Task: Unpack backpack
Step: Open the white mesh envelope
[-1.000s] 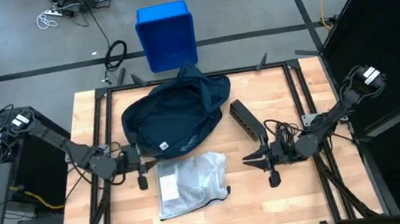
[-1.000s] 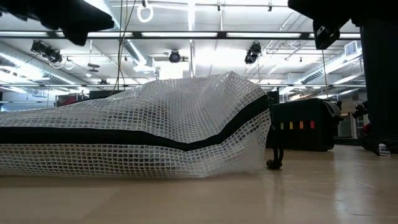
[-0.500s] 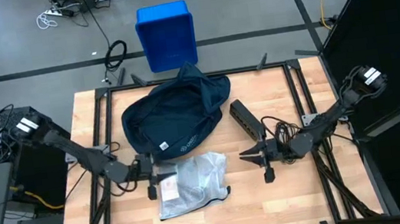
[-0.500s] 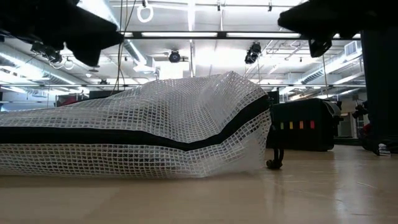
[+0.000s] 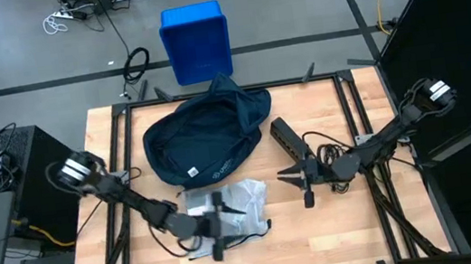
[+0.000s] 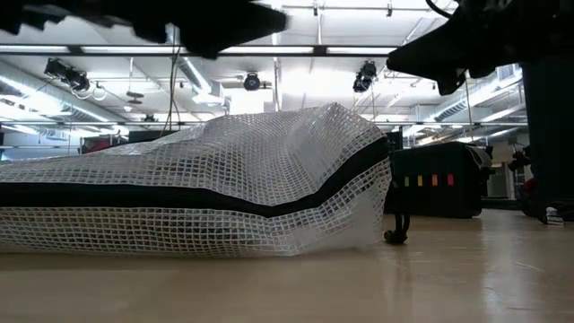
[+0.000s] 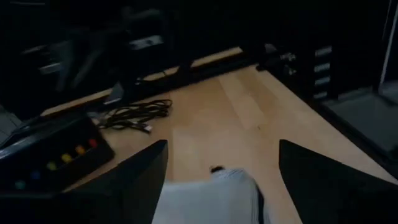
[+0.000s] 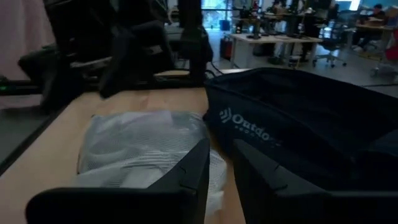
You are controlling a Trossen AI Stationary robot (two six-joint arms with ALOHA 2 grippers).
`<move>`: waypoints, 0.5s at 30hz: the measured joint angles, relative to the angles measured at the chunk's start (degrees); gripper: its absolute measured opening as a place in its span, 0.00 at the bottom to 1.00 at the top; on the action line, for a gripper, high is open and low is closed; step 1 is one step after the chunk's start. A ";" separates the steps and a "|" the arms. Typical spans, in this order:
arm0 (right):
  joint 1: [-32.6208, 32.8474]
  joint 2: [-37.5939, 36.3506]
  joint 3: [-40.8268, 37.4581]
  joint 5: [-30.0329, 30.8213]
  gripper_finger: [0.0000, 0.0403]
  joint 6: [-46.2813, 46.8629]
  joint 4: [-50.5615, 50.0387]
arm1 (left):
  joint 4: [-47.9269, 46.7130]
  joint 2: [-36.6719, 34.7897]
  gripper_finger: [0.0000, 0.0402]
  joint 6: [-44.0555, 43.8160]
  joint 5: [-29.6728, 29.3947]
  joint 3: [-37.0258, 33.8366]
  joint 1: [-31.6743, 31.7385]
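**Ana:** High view first: the backpack (image 5: 207, 140) lies on the far half of the table, its long axis slanting from near-left to far-right. Which arm is closer?

**Ben:** The right gripper (image 5: 294, 179), just off the bag's near-right corner beside the black box (image 5: 286, 140). The left gripper (image 5: 219, 218) hangs over the mesh pouch (image 5: 226, 215), which lies just in front of the bag.

**Ana:** Low view?

**Ben:** The pouch (image 6: 206, 179) shows, filling the left and middle; the bag is hidden.

**Ana:** Left wrist view?

**Ben:** Fingers (image 7: 130, 180) spread wide, nothing between them, pouch below.

**Ana:** Right wrist view?

**Ben:** Fingers (image 8: 186, 171) nearly together, holding nothing, pointing along the seam where the bag meets the pouch.
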 joint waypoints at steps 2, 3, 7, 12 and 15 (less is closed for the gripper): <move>0.24 0.00 0.00 -1.93 0.12 1.29 -1.09 | -4.09 2.59 0.70 0.69 0.00 4.51 0.00; 0.36 0.00 0.00 -3.25 0.12 2.36 -1.51 | -5.99 3.78 0.70 0.72 0.00 6.52 0.01; 1.10 0.00 0.02 -7.09 0.09 7.07 -3.73 | -9.25 8.21 0.70 0.77 -0.62 12.28 0.00; 3.32 0.00 0.03 -13.60 0.04 15.43 -10.48 | -9.24 11.06 0.70 -1.06 -1.98 14.83 0.00; 5.92 0.00 0.02 -14.01 0.02 18.57 -14.98 | -9.22 11.67 0.70 -3.32 -3.74 14.92 0.00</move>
